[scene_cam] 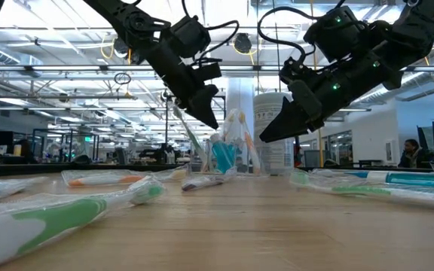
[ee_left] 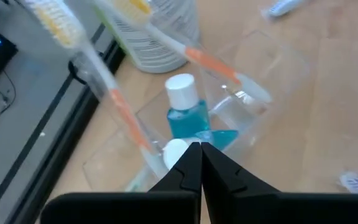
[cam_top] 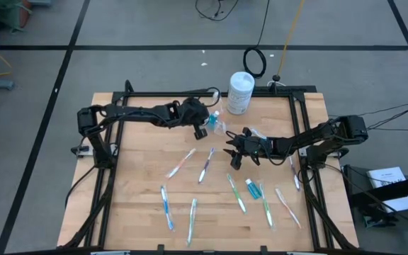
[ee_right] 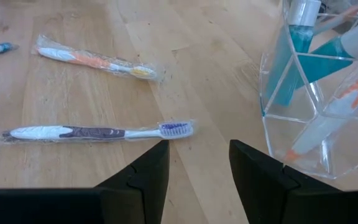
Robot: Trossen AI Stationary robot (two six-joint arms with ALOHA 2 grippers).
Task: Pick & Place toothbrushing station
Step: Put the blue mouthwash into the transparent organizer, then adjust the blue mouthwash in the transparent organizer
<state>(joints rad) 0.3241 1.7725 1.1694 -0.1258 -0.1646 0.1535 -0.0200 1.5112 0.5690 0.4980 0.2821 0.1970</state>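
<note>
Right now the small clear plastic cup (cam_top: 220,126) stands near the far edge of the light wooden table (cam_top: 140,212), just beside the tall white round canister (cam_top: 240,93). Inside the cup are little blue tubes with white caps (ee_left: 186,111) and a few thin toothbrushes with orange on their handles (ee_left: 216,65), leaning out over the rim.

The left gripper (cam_top: 201,130) hangs just beside the cup, on the side away from the canister. Its two dark fingers are pressed together at the tips with nothing between them, and they point down at the cup.

The right gripper (cam_top: 233,156) hovers above the table, near the cup on the front side. Its fingers are apart and empty. In its wrist view the cup sits just off to one side, and a wrapped toothbrush with a purple and white handle (ee_right: 98,132) lies flat on the wood straight ahead of the fingers. The brush's long side runs across the gap between the fingers, so I think the right arm is the better one to grab it.

More wrapped toothbrushes (cam_top: 236,193) and one more small blue tube (cam_top: 250,188) lie spread over the front half of the table, well apart from the cup. Most of the job looks not yet done.
</note>
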